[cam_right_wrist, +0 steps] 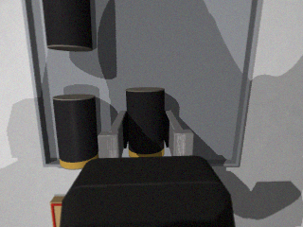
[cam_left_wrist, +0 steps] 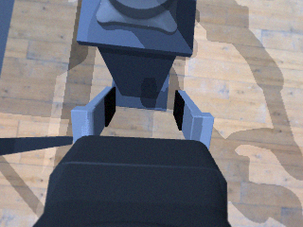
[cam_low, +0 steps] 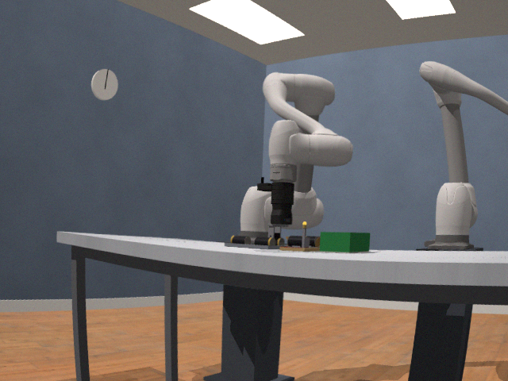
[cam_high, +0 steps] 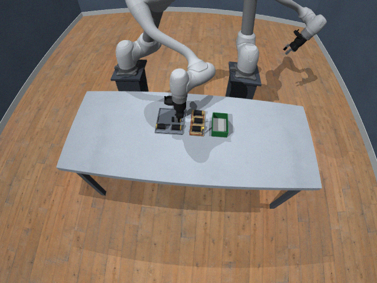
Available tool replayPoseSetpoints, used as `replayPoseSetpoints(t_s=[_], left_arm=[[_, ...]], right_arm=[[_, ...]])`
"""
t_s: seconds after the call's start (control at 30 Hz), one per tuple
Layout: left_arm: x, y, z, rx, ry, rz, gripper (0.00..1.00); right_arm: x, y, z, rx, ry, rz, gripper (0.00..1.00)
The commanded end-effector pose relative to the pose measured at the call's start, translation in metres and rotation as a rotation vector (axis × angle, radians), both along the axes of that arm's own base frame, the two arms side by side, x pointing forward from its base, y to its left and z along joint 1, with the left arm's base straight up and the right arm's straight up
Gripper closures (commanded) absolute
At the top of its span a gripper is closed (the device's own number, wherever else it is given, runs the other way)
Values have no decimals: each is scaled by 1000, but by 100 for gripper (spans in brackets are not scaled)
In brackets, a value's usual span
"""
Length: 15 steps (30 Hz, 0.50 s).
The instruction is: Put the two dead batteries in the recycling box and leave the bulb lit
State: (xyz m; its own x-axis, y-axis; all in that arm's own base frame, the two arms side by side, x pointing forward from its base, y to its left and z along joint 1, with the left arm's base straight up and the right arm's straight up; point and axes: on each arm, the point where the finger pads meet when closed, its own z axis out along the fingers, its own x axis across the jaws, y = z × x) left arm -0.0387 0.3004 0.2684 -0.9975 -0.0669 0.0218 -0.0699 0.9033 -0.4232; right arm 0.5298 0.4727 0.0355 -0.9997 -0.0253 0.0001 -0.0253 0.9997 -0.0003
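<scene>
My right gripper point(cam_high: 177, 119) point(cam_low: 275, 236) point(cam_right_wrist: 146, 121) is low over the grey tray point(cam_high: 165, 114) point(cam_right_wrist: 199, 47), shut on a black battery with a gold end; its pads meet the battery's sides. Two other batteries, the front left one point(cam_high: 160, 126) point(cam_right_wrist: 69, 24) and the front right one point(cam_high: 176, 127) point(cam_right_wrist: 76, 130), lie in the tray. The wooden holder board point(cam_high: 197, 133) carries three batteries in a column. Its bulb point(cam_high: 202, 128) point(cam_low: 304, 224) glows yellow. The green recycling box point(cam_high: 220, 134) point(cam_low: 336, 241) stands upright and looks empty. My left gripper point(cam_high: 286, 50) point(cam_left_wrist: 145, 100) is open and empty, away from the table.
The holder board stands between the tray and the box, with narrow gaps on both sides. The bulb's post point(cam_low: 304, 236) rises above the batteries. The white table point(cam_high: 121, 152) extends around them. The left arm's pedestal point(cam_high: 241, 86) point(cam_left_wrist: 137, 66) stands behind the table.
</scene>
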Motion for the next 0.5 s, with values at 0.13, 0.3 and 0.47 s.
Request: replayPoseSetpoints(t_s=[0.13, 0.3, 0.47], left_arm=[[0, 0, 1, 1, 1, 0, 0], [0, 0, 1, 1, 1, 0, 0], [0, 0, 1, 1, 1, 0, 0]], right_arm=[[1, 1, 1, 2, -1, 0, 43], [1, 1, 3, 2, -1, 0, 43], [1, 1, 12, 2, -1, 0, 43]])
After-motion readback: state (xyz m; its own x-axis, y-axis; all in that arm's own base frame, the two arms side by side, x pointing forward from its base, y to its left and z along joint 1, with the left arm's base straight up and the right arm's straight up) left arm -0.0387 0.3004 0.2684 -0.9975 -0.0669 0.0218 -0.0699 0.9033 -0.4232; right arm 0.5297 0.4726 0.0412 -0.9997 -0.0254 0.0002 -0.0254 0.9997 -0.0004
